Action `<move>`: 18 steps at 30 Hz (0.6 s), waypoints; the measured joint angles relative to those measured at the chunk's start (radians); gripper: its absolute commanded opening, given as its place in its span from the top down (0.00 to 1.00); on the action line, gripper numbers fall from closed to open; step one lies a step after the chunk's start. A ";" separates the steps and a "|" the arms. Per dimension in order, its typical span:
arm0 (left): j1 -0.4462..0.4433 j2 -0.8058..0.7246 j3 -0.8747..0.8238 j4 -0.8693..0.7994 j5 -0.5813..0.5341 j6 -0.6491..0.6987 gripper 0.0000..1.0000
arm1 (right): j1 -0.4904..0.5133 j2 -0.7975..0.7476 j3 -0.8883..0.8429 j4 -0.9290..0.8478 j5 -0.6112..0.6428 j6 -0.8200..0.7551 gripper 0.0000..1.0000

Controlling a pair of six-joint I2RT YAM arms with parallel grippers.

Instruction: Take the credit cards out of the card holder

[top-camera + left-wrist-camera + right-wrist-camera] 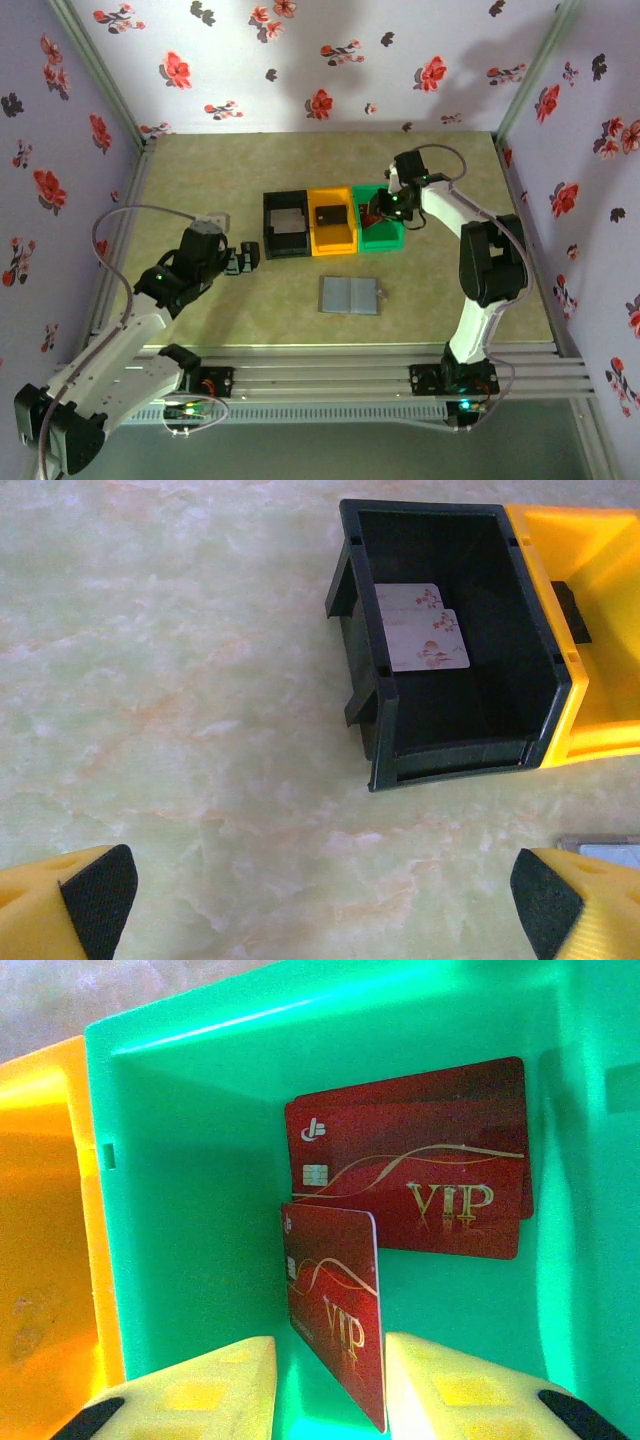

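Credit card (335, 1310) upright between right fingers (200, 1395) | green bin (200, 1180) walls around

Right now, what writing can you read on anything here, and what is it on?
"VIP": flat red card in the green bin.
"VIP": tilted red card at the right gripper.
Pale cards in the black bin: no readable text.

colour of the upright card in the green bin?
The card is dark red, gold VIP lettering; best in right wrist view.
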 measured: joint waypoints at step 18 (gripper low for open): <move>0.000 0.000 0.000 0.000 -0.005 0.006 0.00 | 0.002 -0.110 0.079 -0.080 0.082 -0.037 0.18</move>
